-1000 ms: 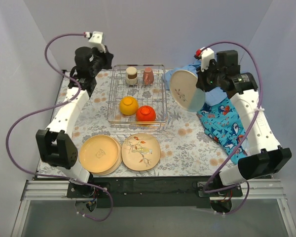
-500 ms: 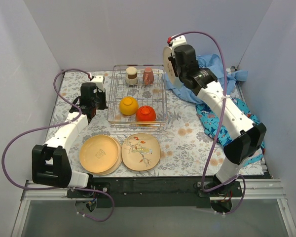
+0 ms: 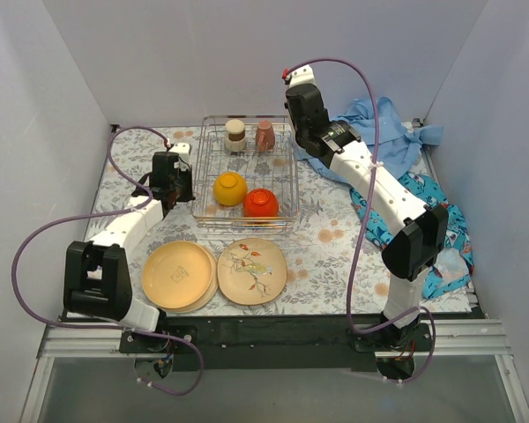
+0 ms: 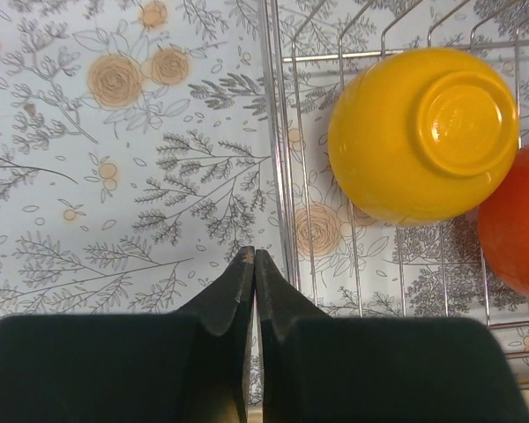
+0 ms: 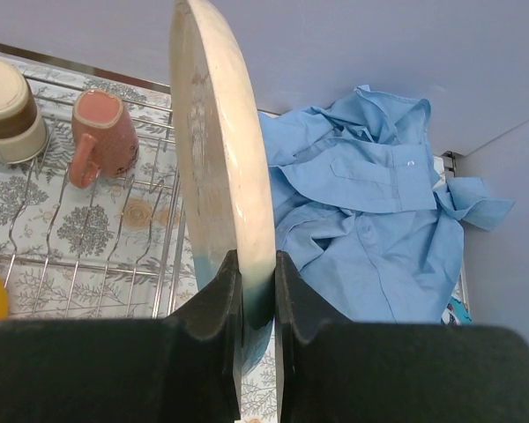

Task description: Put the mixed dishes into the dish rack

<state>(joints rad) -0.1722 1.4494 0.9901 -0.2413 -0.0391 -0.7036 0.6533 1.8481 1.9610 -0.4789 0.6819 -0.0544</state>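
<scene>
The right hand (image 5: 257, 264) grips the rim of a cream plate (image 5: 216, 132), held upright on edge over the right side of the rack (image 5: 88, 263), one flat side facing the rack. Only the wrist view shows the plate clearly, since the arm hides it from above. The left hand (image 4: 253, 260) is clenched on nothing, just left of the rack.

- Rectangular silver wire dish rack (image 4: 277, 132): thin, shiny metal.
- Round yellow bowl (image 4: 420, 132): smooth, glossy glaze.
- Round cream plate with light-blue edge (image 5: 220, 176): glossy.
- Crumpled light-blue shirt (image 5: 370, 211): soft matt cloth.
</scene>
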